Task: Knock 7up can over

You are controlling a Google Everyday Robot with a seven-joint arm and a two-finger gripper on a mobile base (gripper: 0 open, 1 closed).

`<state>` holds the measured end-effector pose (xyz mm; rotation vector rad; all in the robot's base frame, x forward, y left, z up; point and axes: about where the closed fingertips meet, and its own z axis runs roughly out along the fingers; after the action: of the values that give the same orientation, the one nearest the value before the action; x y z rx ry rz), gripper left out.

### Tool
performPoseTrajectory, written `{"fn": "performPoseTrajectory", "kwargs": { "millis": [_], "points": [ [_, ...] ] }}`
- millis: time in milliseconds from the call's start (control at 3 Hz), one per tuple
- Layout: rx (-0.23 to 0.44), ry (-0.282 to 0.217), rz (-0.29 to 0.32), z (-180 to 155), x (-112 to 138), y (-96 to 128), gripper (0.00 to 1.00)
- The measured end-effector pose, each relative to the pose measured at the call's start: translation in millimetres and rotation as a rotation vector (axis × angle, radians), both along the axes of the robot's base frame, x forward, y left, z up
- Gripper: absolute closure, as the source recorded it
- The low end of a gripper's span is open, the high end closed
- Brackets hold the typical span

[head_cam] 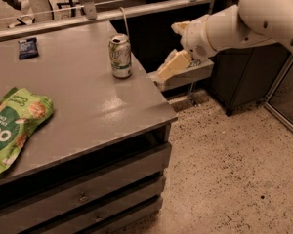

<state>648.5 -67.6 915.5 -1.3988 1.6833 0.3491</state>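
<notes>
The 7up can (120, 56) stands upright near the right edge of the grey cabinet top (83, 101). It is green and silver with a silver top. My gripper (162, 75) hangs off the right side of the cabinet, a short way to the right of the can and about level with its top. It does not touch the can. The white arm (244, 21) reaches in from the upper right.
A large green snack bag (12, 130) lies at the cabinet's left front. A small dark blue packet (28, 48) lies at the back left. Drawers (88, 194) sit below the top. Speckled floor (234, 169) lies to the right. A dark cabinet (249, 77) stands behind the arm.
</notes>
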Motion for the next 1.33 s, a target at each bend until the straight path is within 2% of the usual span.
{"fn": "performPoseTrajectory", "kwargs": {
  "millis": [333, 667, 1000, 1333],
  "points": [
    [0.091, -0.025, 0.089, 3, 29, 34, 0.00],
    [0.196, -0.004, 0.182, -3, 45, 66, 0.00],
    [0.304, 0.043, 0.248, -16, 49, 91, 0.00],
    [0.401, 0.066, 0.330, -17, 46, 119, 0.00]
  ]
}}
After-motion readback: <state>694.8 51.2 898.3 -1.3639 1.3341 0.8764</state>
